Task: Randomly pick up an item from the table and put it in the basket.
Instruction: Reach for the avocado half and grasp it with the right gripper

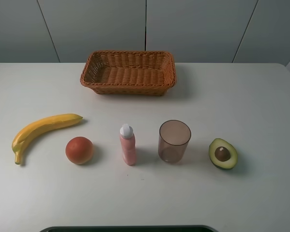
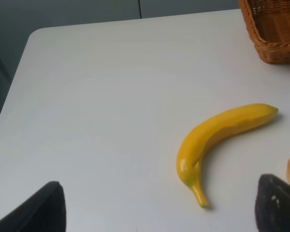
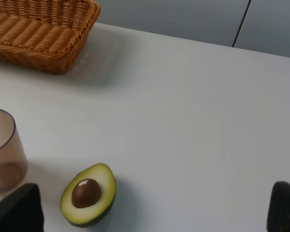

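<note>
The halved avocado (image 1: 222, 153) lies flesh up with its brown pit showing, at the front right of the white table (image 1: 241, 101). It also shows in the right wrist view (image 3: 88, 194). The empty brown wicker basket (image 1: 128, 72) stands at the back centre; its corner shows in the right wrist view (image 3: 48, 34). My right gripper (image 3: 149, 212) is open and empty, with the avocado just beyond its dark fingertips (image 3: 16, 212). My left gripper (image 2: 157, 212) is open and empty, its fingertips (image 2: 38, 210) spread wide near the banana. Neither arm shows in the exterior high view.
A yellow banana (image 1: 40, 132) lies at the front left, with a round orange-red fruit (image 1: 79, 150) beside it. A pink bottle with a white cap (image 1: 127, 144) and a brown translucent cup (image 1: 174, 140) stand upright in the middle, left of the avocado.
</note>
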Robot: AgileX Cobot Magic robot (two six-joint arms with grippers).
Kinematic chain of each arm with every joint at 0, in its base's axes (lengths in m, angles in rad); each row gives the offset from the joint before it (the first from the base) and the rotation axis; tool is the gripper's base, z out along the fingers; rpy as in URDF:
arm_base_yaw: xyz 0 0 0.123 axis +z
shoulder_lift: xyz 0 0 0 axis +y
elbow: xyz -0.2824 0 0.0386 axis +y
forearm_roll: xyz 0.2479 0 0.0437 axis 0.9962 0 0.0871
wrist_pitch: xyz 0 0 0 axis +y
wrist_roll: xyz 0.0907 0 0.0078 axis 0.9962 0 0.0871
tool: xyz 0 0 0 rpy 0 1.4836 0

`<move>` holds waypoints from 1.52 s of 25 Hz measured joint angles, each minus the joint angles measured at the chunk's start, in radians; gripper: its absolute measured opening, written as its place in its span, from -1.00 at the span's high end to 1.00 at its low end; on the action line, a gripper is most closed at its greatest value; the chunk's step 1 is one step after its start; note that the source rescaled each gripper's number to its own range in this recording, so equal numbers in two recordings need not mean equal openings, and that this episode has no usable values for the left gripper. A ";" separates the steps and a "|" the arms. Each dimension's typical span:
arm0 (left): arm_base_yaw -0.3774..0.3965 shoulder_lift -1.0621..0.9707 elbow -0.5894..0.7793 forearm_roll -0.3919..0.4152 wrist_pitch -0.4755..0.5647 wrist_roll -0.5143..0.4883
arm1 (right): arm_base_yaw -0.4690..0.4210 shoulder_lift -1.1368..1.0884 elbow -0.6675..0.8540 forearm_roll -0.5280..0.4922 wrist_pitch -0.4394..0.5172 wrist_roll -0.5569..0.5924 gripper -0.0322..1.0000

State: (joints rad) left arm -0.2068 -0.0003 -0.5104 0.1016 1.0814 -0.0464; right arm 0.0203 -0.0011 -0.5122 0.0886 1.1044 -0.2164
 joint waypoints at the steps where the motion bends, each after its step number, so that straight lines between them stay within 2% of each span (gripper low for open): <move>1: 0.000 0.000 0.000 0.000 0.000 0.000 | 0.000 0.000 0.000 0.000 0.000 0.000 -1.00; 38: 0.000 0.000 0.000 0.000 0.000 0.000 | 0.000 0.000 0.000 0.000 0.000 0.000 -1.00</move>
State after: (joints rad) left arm -0.2068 -0.0003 -0.5104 0.1016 1.0814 -0.0464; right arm 0.0203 -0.0011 -0.5122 0.0886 1.1044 -0.2164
